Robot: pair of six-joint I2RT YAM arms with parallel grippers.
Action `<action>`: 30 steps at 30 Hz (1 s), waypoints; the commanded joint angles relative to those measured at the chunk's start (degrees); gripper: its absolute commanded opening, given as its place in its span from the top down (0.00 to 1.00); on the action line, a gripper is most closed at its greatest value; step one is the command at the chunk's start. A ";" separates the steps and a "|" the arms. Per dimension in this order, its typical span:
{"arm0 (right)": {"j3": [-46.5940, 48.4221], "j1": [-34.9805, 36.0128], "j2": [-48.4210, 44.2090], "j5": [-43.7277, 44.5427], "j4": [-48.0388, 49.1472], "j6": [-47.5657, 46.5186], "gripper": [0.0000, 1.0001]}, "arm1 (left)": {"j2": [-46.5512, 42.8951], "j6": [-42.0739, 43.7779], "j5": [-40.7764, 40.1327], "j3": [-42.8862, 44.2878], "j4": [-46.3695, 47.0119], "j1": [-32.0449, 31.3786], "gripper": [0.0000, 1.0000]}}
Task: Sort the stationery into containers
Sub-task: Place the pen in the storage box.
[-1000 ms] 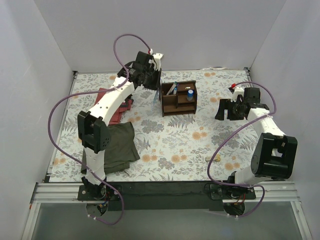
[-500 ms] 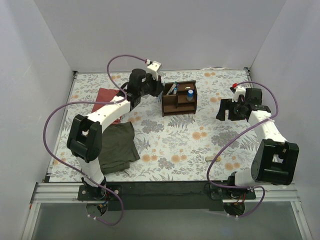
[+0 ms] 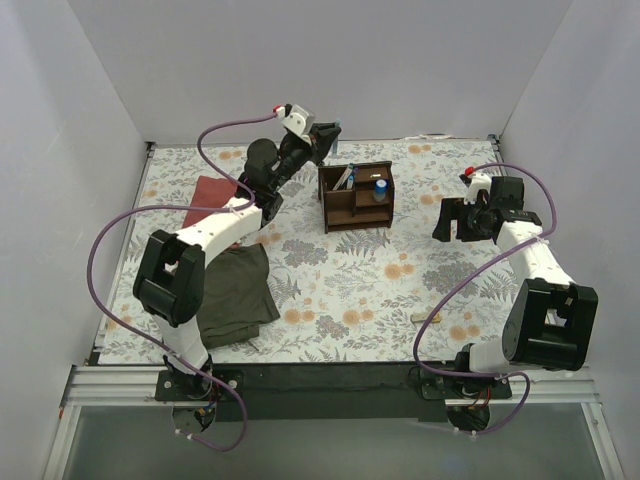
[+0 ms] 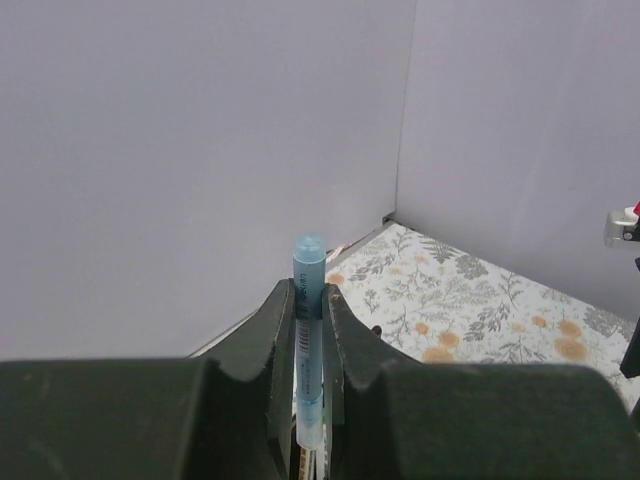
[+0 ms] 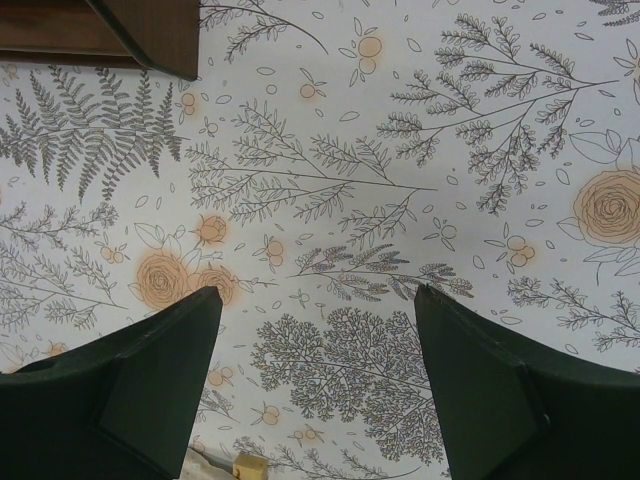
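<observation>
My left gripper (image 3: 325, 138) is raised at the back of the table, just left of and above the dark brown organiser (image 3: 357, 196). It is shut on a light blue pen (image 4: 308, 340), which stands up between the fingers (image 4: 268, 340) in the left wrist view. The organiser holds several pens (image 3: 345, 178) and a blue-capped cylinder (image 3: 380, 189). My right gripper (image 3: 449, 219) is open and empty, low over the cloth to the right of the organiser. A small beige eraser block (image 3: 424, 317) lies at the front right; it also shows in the right wrist view (image 5: 250, 465).
A red cloth (image 3: 212, 192) and an olive cloth (image 3: 232, 290) lie at the left under my left arm. White walls close the table on three sides. The organiser's corner (image 5: 150, 35) shows at the top left of the right wrist view.
My left gripper has lifted and tilted upward with the blue pen, moving from beside the organiser's left side to above its back left. The right arm has hardly moved.
</observation>
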 commanded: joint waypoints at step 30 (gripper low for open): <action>6.35 -0.18 6.28 1.25 -2.27 -2.29 0.13 | 11.47 0.50 -2.56 -2.70 8.02 -0.98 1.00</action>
